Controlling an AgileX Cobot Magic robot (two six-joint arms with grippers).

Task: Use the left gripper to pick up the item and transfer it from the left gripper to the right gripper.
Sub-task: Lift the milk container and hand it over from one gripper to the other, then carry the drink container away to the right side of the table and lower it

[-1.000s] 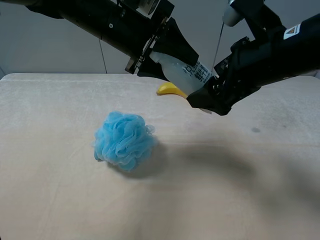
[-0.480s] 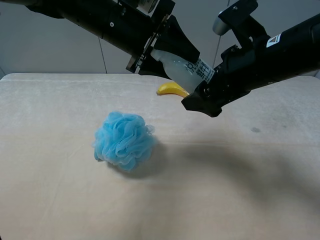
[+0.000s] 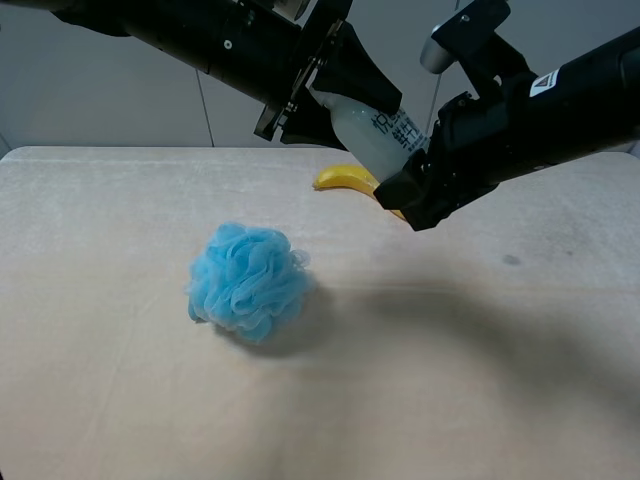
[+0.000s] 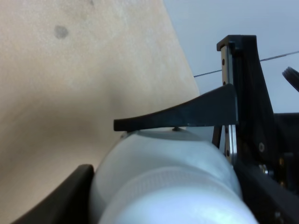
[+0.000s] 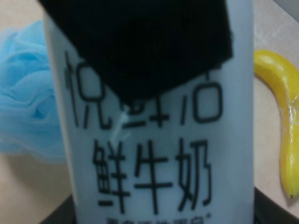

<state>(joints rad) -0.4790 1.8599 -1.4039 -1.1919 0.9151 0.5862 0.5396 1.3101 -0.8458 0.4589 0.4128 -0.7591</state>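
Exterior high: left gripper [image 3: 350,115] squeezes bottle [image 3: 368,135] in air. Right gripper [image 3: 405,200] at bottle's 4 o'clock, squeezing or not, cannot tell. Puff [image 3: 248,282] at 7 o'clock, banana [image 3: 343,178] at 6.

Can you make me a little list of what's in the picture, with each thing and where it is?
bottle: white, up in the air, tilted
left gripper: shut on the bottle
right gripper: jaws around the bottle's other end, grip unclear
puff: blue, on the table, alone
banana: yellow, on the table, below the bottle
table: beige
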